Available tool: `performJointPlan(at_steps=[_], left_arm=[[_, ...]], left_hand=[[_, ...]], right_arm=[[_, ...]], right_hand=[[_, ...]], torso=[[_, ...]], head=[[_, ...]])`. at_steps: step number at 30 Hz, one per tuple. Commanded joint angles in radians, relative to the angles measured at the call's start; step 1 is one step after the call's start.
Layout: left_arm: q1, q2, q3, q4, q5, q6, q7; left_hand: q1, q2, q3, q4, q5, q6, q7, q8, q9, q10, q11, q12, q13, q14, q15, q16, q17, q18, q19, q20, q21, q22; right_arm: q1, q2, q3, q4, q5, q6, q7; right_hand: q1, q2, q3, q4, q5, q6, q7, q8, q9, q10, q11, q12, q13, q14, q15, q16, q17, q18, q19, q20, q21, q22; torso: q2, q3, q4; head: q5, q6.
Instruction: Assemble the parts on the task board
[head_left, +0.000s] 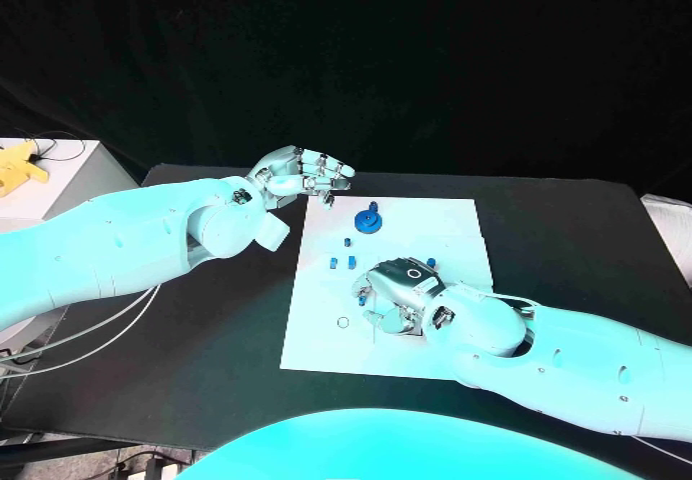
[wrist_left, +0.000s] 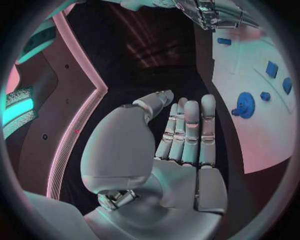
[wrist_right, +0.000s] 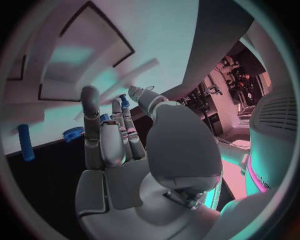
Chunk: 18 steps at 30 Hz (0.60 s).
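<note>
We see the black table (head_left: 216, 330) carrying the white task board (head_left: 433, 225) at its middle. The left arm (head_left: 116, 245) enters from the left, and the left robot hand (head_left: 303, 175) hovers above the table just beside the far left corner of the task board; in the left wrist view its fingers (wrist_left: 187, 125) lie straight and side by side, the thumb stands apart from them, and the palm holds nothing. The right arm (head_left: 577, 355) enters from the near right, and the right robot hand (head_left: 401, 290) sits over the middle of the task board, covering part of it. In the right wrist view its fingers (wrist_right: 109, 135) extend with small gaps between them and we see nothing clasped in them; in the head view we cannot tell whether the fingertips touch the board. We find the largest part, a blue gear (head_left: 371, 220), on the far half of the task board, between the two robot hands and apart from both. Small blue pieces (head_left: 348, 241) lie nearer, between the gear and the right robot hand, with one more (head_left: 333, 263) at the left of that hand. A blue cylinder (wrist_right: 25, 142) appears in the right wrist view, lying on the board apart from the fingers. A small thin ring (head_left: 342, 322) lies on the near left part of the task board.
</note>
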Motion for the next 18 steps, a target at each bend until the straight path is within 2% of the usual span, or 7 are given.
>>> performJointPlan(at_steps=[1,11,15,18], left_arm=[[0.000,0.001,0.001,0.001,0.006,0.017,0.003],[-0.001,0.000,0.000,-0.001,0.006,0.020,0.001],[-0.002,0.001,0.000,-0.002,0.006,0.021,0.001],[-0.003,0.001,0.000,-0.002,0.006,0.021,0.002]], left_hand=[[0.004,0.009,-0.006,0.001,0.003,-0.009,-0.001,0.002,-0.001,-0.006,0.000,0.004,0.001,-0.001,0.007,0.004,0.001,0.015,0.005,0.000,-0.006,-0.001],[0.004,0.009,-0.006,0.001,0.003,-0.009,-0.001,0.002,-0.001,-0.006,0.000,0.004,0.001,-0.001,0.007,0.004,0.001,0.015,0.005,0.000,-0.006,-0.001],[0.006,0.010,-0.006,0.001,0.003,-0.010,-0.001,0.003,-0.001,-0.010,0.000,0.005,0.002,-0.003,0.008,0.005,0.001,0.015,0.005,0.000,-0.008,-0.002],[0.006,0.010,-0.006,0.001,0.003,-0.010,-0.001,0.003,-0.001,-0.010,0.000,0.005,0.002,-0.003,0.008,0.005,0.001,0.015,0.005,0.000,-0.008,-0.002]], right_arm=[[-0.003,-0.008,-0.002,0.002,0.003,-0.015,-0.005],[0.003,-0.046,0.002,0.039,0.006,-0.098,-0.014],[0.019,-0.079,0.009,0.065,0.025,-0.106,-0.014],[0.045,-0.117,0.016,0.083,0.064,-0.079,-0.007]], right_hand=[[0.013,0.003,-0.015,0.001,0.005,-0.009,0.000,-0.006,-0.002,-0.011,0.001,0.008,0.003,-0.001,0.009,-0.005,-0.007,0.010,-0.010,0.001,-0.010,-0.008],[0.024,0.011,-0.034,0.008,0.023,-0.009,0.002,-0.010,-0.002,-0.019,0.000,0.027,0.005,-0.002,0.009,-0.007,-0.013,0.011,-0.006,0.002,-0.016,-0.010],[0.032,0.014,-0.037,0.011,0.031,-0.005,0.003,-0.011,-0.003,-0.011,-0.003,0.044,0.007,0.002,0.007,-0.002,-0.004,0.008,0.006,0.000,-0.006,0.005],[0.036,0.015,-0.031,0.017,0.032,-0.002,0.004,-0.014,-0.004,0.007,-0.007,0.067,0.008,0.013,0.003,0.017,0.029,-0.003,0.045,-0.004,0.045,0.069]], torso=[[0.000,-0.0001,0.0004],[-0.001,-0.0004,0.0001],[-0.001,-0.0006,0.0001],[-0.002,-0.0015,-0.0006]], head=[[-0.001,0.000],[-0.009,0.000],[-0.016,0.000],[-0.024,0.000]])
